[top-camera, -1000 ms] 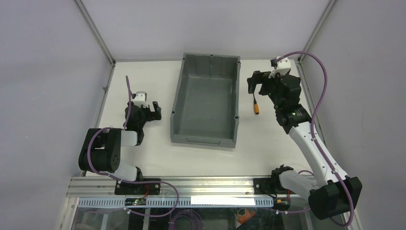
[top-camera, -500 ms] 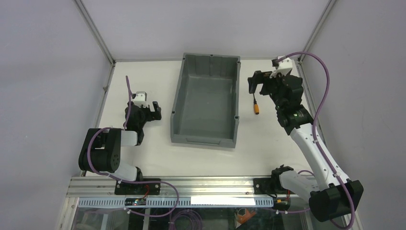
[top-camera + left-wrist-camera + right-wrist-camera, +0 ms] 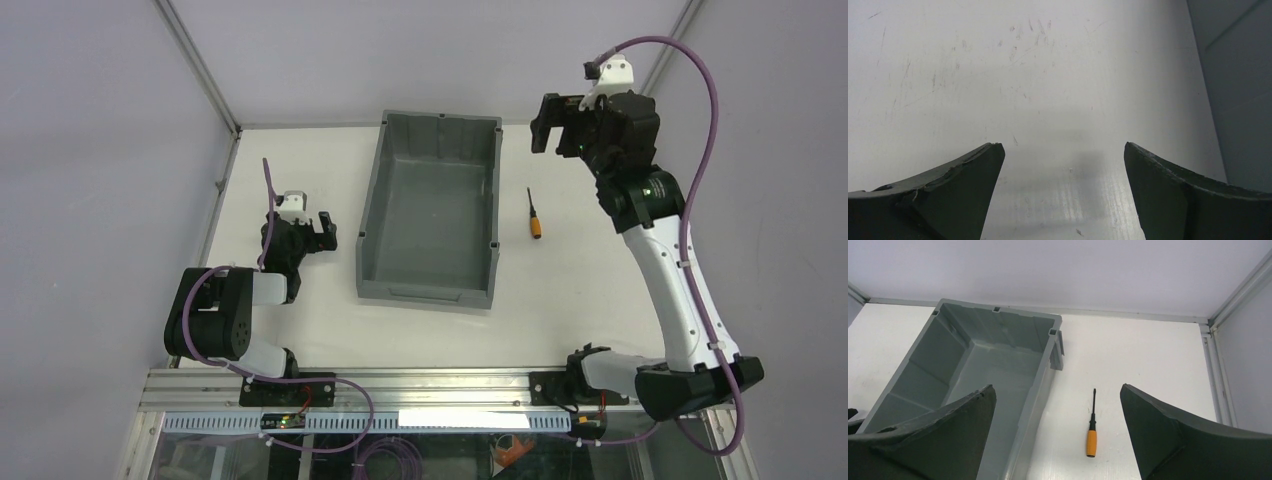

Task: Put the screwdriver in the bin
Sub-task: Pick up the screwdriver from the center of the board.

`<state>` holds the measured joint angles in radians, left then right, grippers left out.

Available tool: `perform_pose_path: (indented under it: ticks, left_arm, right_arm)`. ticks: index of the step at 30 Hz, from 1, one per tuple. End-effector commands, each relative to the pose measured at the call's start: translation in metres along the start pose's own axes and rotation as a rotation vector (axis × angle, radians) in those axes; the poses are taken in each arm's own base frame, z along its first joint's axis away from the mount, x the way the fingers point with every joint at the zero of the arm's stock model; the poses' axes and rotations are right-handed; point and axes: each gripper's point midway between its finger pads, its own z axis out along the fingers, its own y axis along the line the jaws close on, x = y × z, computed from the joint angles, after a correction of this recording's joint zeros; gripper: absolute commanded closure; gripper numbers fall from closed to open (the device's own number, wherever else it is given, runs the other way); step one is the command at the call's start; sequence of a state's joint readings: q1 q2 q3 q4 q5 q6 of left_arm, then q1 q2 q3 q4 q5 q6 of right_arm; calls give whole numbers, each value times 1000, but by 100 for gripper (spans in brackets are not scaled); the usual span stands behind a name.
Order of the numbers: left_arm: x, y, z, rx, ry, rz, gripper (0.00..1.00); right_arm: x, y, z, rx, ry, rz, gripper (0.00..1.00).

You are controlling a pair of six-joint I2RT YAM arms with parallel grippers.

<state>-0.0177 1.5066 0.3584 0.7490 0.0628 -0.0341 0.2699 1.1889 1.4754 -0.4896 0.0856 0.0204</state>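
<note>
Hovering high over the far right of the table [image 3: 300, 330], the right gripper [image 3: 552, 130] has its jaws spread wide and holds nothing. The screwdriver [image 3: 534, 215] lies flat on the table just beside the bin [image 3: 428, 296], outside its right wall, with the orange handle toward the arms and the shaft pointing away. Nothing shows inside the bin. The left gripper [image 3: 322, 228] sits low on the bin's other side, likewise open and empty. The step in hand looks like the retreat from the screwdriver. Next, the right gripper needs to draw farther back.
</note>
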Motion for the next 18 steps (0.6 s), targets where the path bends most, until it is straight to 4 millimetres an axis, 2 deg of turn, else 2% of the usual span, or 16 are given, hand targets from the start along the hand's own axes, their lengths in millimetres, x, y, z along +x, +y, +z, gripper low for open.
perform_pose_path:
  ticks: [1, 7, 11, 18]
  left_arm:
    - [-25, -3, 5, 23, -88, 12, 1]
    - [-26, -3, 4, 23, -89, 12, 1]
    - [-25, -3, 5, 25, -88, 12, 1]
    - [-25, -3, 5, 23, -88, 12, 1]
  right_arm:
    - [10, -12, -1, 80, 135, -7, 1]
    - [14, -21, 16, 150, 264, -4, 1]
    - [28, -28, 25, 178, 358, 11, 1]
    - [75, -38, 46, 183, 533, 54, 1]
